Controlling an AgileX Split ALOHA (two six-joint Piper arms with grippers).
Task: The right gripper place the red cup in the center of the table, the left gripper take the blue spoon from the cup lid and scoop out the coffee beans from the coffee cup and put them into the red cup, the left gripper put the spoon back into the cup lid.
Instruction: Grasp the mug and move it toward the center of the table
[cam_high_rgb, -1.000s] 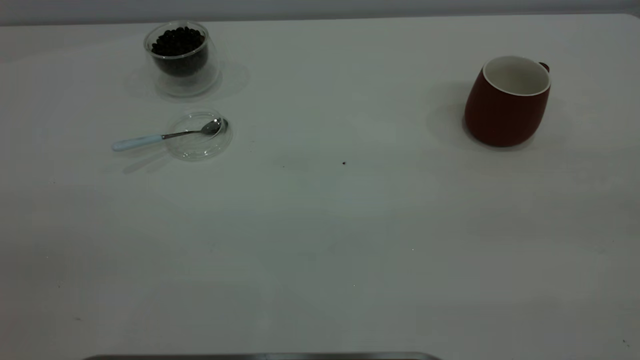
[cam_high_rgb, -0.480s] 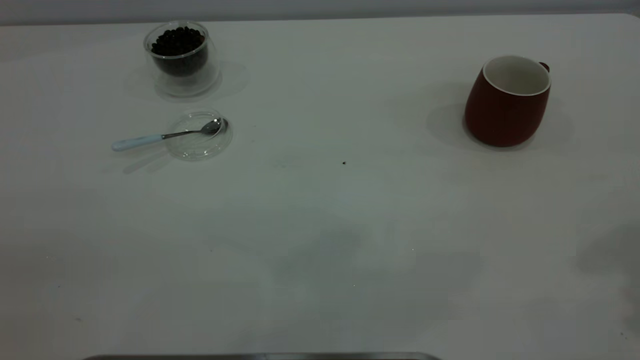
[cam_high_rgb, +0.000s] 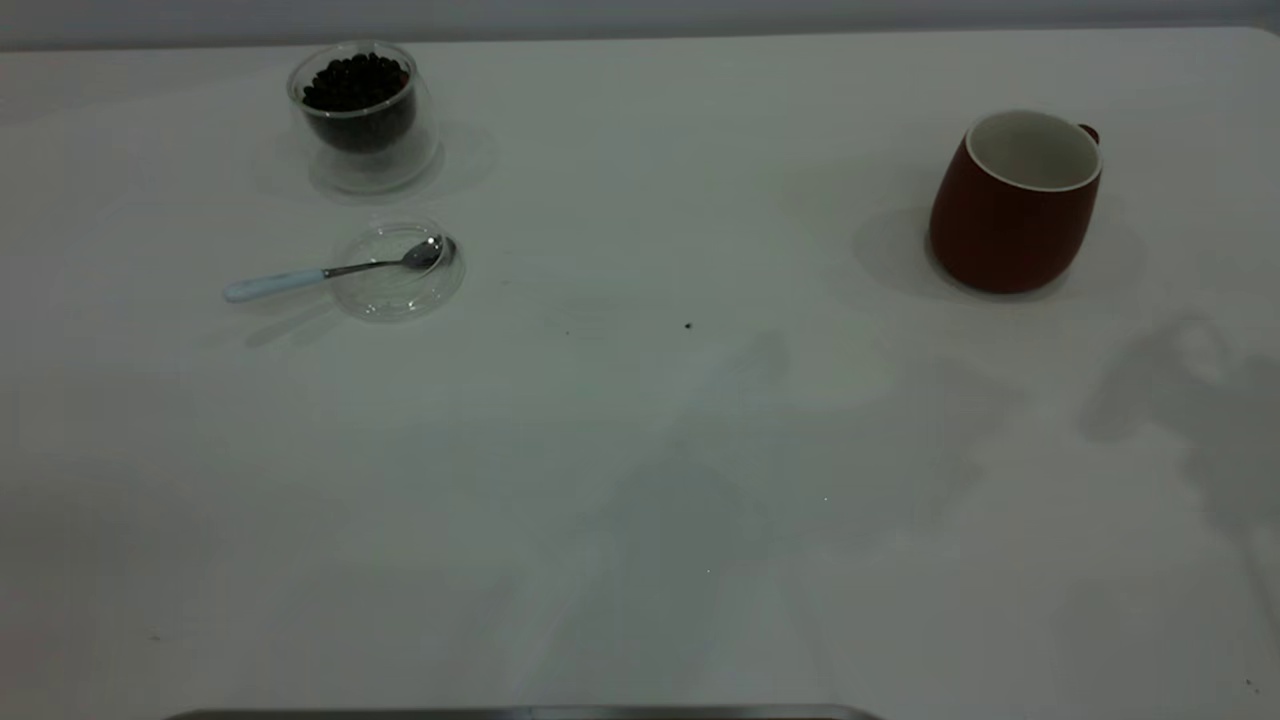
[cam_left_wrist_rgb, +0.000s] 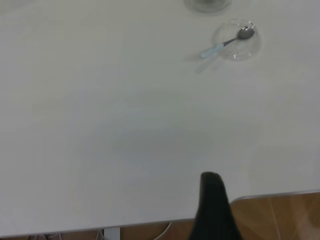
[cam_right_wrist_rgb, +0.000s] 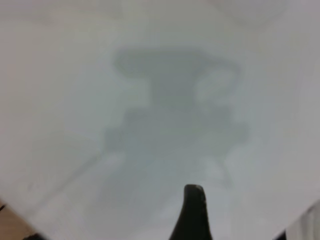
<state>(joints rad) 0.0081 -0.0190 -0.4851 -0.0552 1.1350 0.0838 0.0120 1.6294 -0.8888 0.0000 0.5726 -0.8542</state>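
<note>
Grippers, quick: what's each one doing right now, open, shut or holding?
Left gripper: cannot be told, holding nothing visible.
Right gripper: cannot be told, over bare table.

Blue spoon (cam_high_rgb: 300, 277) across cup lid (cam_high_rgb: 398, 272)

- Grey wall band (cam_high_rgb: 640, 18) at 12 o'clock in the exterior view, running the full width.
- Dark metal strip (cam_high_rgb: 520, 713) at 6 o'clock, cut off by the near edge.
- Soft grey shadows (cam_high_rgb: 700, 480) spread from 6 o'clock round to 3 o'clock.
- Brown wooden floor (cam_left_wrist_rgb: 280, 215) in the left wrist view, pale cable (cam_left_wrist_rgb: 162, 231) near it.
</note>
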